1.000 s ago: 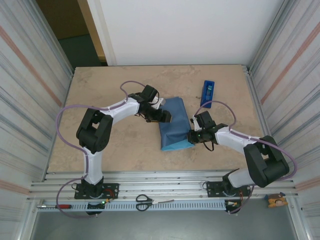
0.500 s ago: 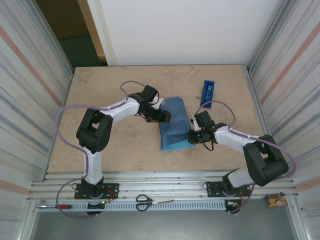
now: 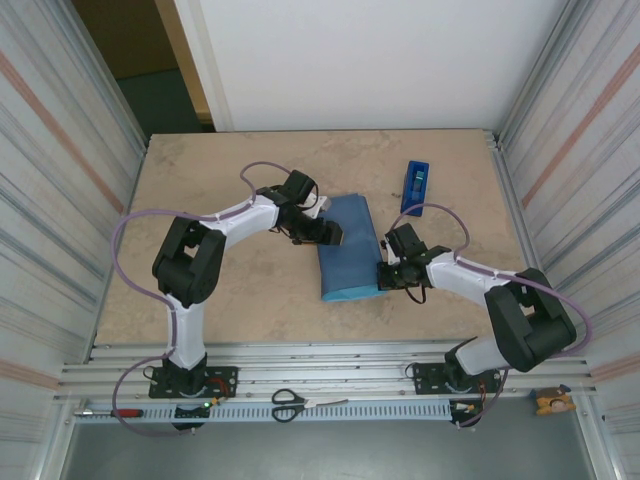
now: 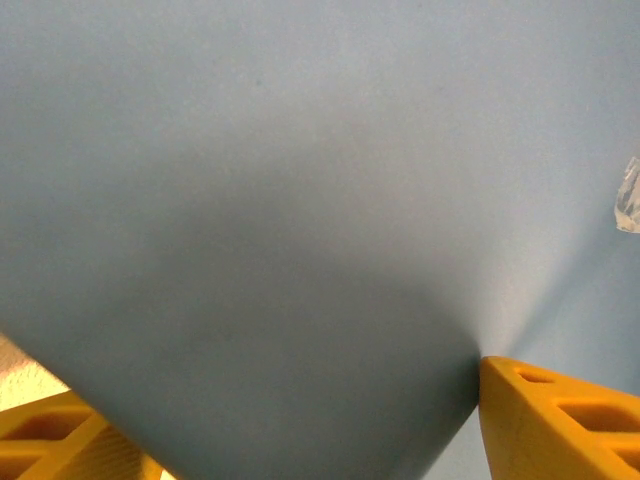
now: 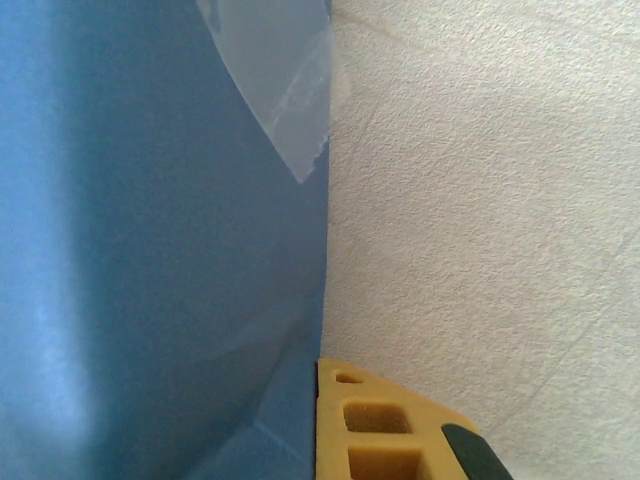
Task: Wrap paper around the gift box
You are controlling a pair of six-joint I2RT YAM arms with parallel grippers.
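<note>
Two tools at the parcel, and the right one has just clenched against its side.

Most of the tan surface [image 3: 230, 290] lies bare. Near its middle the paper [image 3: 347, 250] is folded into a dark-blue parcel, with the gift box hidden inside and no orange showing. A second ago the right tool [image 3: 383, 275] stood slightly parted at the parcel's near right corner. Now it is clenched, on nothing I can see, and nudged against that edge, where the light-blue flap looks tucked tighter. I judge that side fold nearly set and ready for taping. The left tool [image 3: 330, 235] is part shut, holding the parcel between its fingers [image 4: 560, 420] at the left edge. A blue tape dispenser [image 3: 416, 185] stands apart, beyond the right tool; what it holds is too small to tell. One clear tape strip [image 5: 285, 90] already sticks on the paper's edge.
</note>
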